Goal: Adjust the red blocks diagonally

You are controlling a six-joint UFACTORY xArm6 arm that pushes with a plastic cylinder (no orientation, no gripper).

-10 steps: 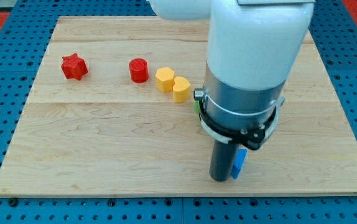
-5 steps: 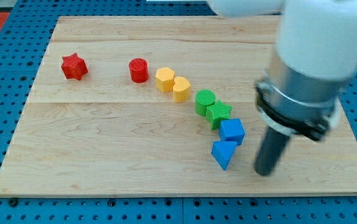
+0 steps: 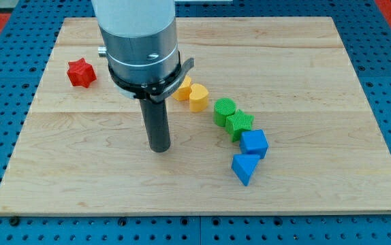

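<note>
A red star block (image 3: 81,72) lies at the view's upper left of the wooden board (image 3: 73,163). The red cylinder seen earlier is hidden behind the arm. My tip (image 3: 159,148) rests on the board left of centre, below the arm's body, well right of and below the red star and left of the green and blue blocks. It touches no block that I can see.
A yellow hexagon (image 3: 180,90), partly hidden, and a yellow heart (image 3: 197,97) lie right of the arm. A green cylinder (image 3: 225,109), a green star (image 3: 239,124), a blue cube (image 3: 254,143) and a blue triangle (image 3: 244,167) run down to the right.
The arm has swung from the view's lower right to left of centre. It now covers the red cylinder. No block but the blue triangle has visibly moved.
</note>
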